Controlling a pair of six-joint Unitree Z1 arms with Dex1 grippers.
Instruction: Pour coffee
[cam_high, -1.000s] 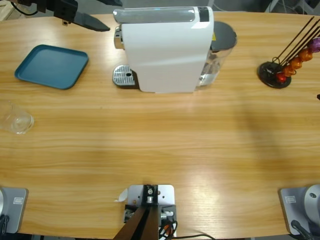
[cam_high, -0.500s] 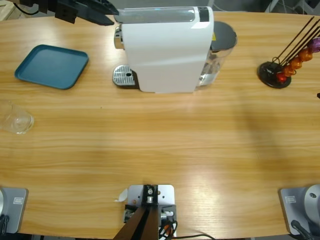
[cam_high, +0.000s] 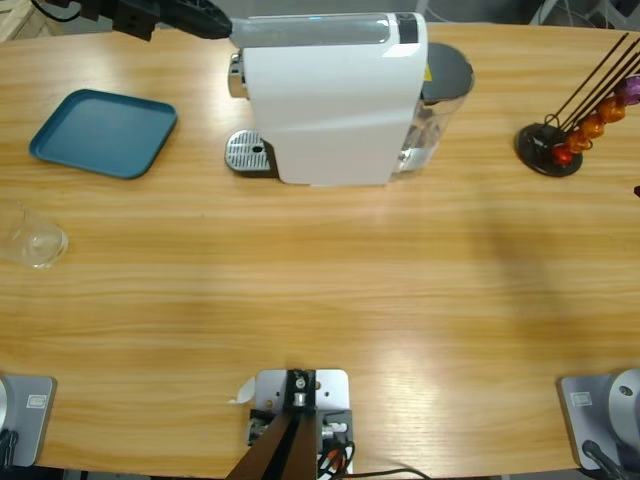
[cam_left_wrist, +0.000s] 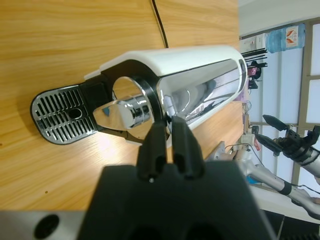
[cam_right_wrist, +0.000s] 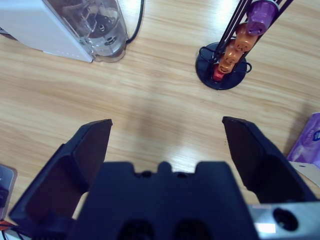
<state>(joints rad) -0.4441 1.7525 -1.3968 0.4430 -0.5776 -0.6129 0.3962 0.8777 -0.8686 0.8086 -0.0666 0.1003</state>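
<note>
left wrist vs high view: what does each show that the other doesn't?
Only the left wrist view shows the left gripper head-on, jaws shut, aimed at the coffee machine's chrome spout, plus room background with another robot arm. Only the high view shows the blue tray, the empty clear glass near the table's left edge, the capsule rack and the water tank. Both show the white coffee machine, its drip grate with nothing on it, and the wooden table.
</note>
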